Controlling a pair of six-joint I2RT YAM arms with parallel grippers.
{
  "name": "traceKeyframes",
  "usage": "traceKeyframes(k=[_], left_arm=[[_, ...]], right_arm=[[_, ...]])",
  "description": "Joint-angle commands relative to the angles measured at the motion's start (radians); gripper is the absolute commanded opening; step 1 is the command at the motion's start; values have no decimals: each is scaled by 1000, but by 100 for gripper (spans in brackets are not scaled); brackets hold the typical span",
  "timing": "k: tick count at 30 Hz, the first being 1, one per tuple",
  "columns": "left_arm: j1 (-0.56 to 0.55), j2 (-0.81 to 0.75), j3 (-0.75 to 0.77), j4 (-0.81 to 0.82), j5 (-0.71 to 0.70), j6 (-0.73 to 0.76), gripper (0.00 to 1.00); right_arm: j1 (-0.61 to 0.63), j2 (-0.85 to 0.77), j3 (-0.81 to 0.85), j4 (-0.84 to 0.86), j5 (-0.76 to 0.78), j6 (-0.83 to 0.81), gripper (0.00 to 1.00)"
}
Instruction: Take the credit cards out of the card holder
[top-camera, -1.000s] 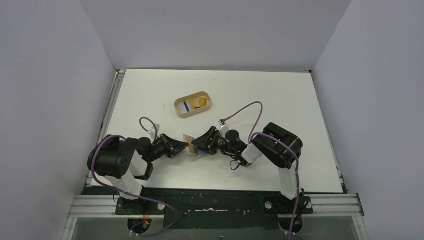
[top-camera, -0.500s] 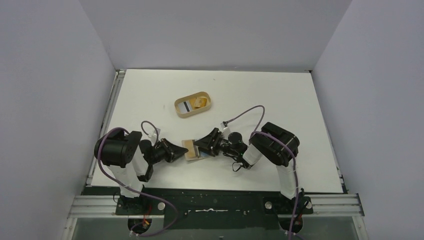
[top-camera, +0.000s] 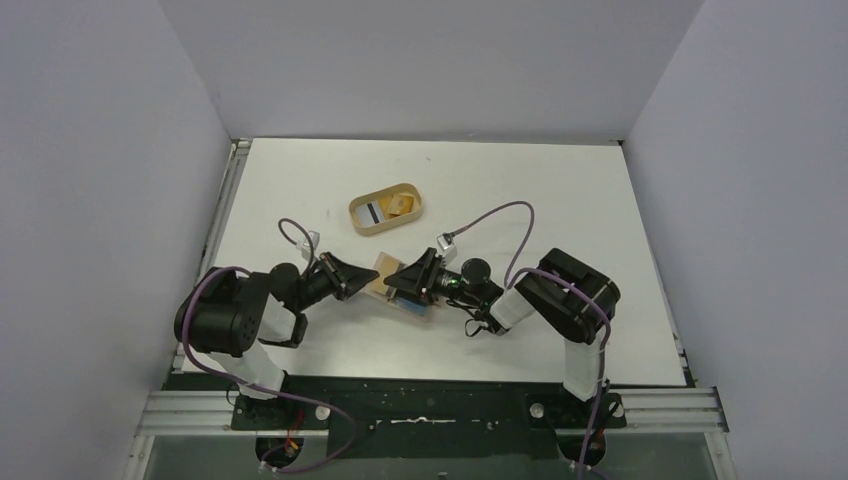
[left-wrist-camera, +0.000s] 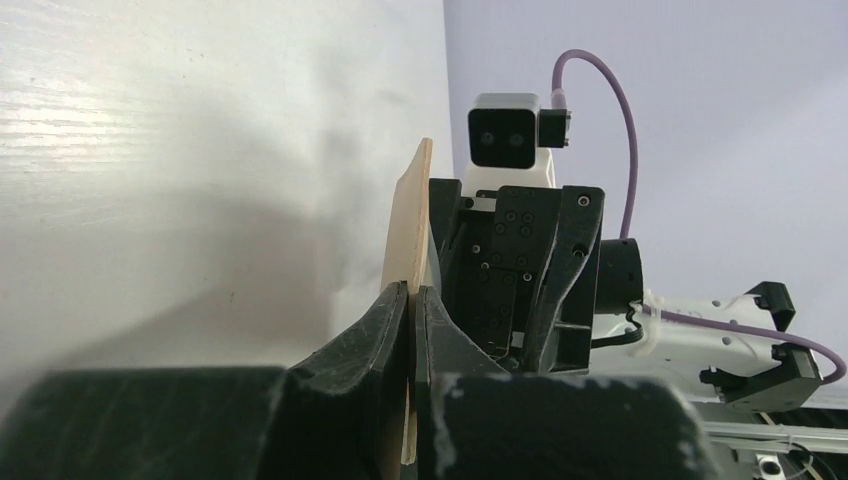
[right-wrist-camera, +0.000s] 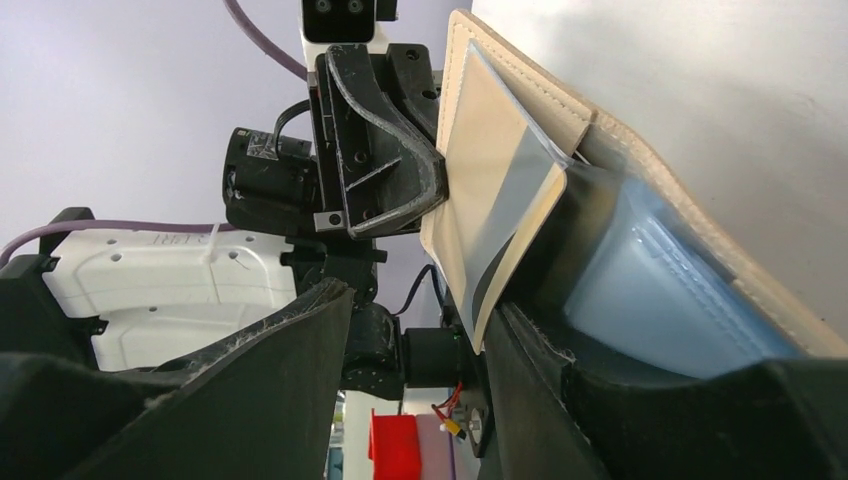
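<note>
Pale grey walls closed in a white table (top-camera: 540, 200) on three sides. The left arm (top-camera: 235, 320) and the right arm (top-camera: 565, 300) both lay low over the table's near half. They reached towards each other, so that their grippers met between the two bases. A purple cable (top-camera: 490, 215) looped up from the right arm's wrist.

Farther back, well apart from both arms, sat an oval wooden tray (top-camera: 353, 213). It held a pale card with a dark stripe (top-camera: 372, 211) and a small yellow-orange piece (top-camera: 404, 205).

The card holder (right-wrist-camera: 480, 150) was between the two grippers, opened out, its tan stitched flaps spread. The left gripper (left-wrist-camera: 411, 292) was clamped tight on the edge of one flap, which the left wrist view showed edge-on between the closed fingers.

The right gripper (right-wrist-camera: 420, 300) faced it with its fingers standing half open, pinching nothing. One finger (right-wrist-camera: 560, 390) lay against the inner side of the card holder, just beside a clear window pocket. The other finger (right-wrist-camera: 250, 400) stood clear of it.

A light blue credit card (right-wrist-camera: 650, 290) sat inside the card holder, tucked in a pocket of the far flap. Whether the right finger touched that card could not be told.
</note>
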Motion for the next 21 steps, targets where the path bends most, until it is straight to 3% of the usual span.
traceKeyframes(k=[1,21], left_arm=[[-19,-38,22,44,26,-41,0],[-100,14,-50,45,-56,12,0]], right_arm=[[30,-57,57,54,-37,-38,51],[22,-132,179,-89,15,-123,50]])
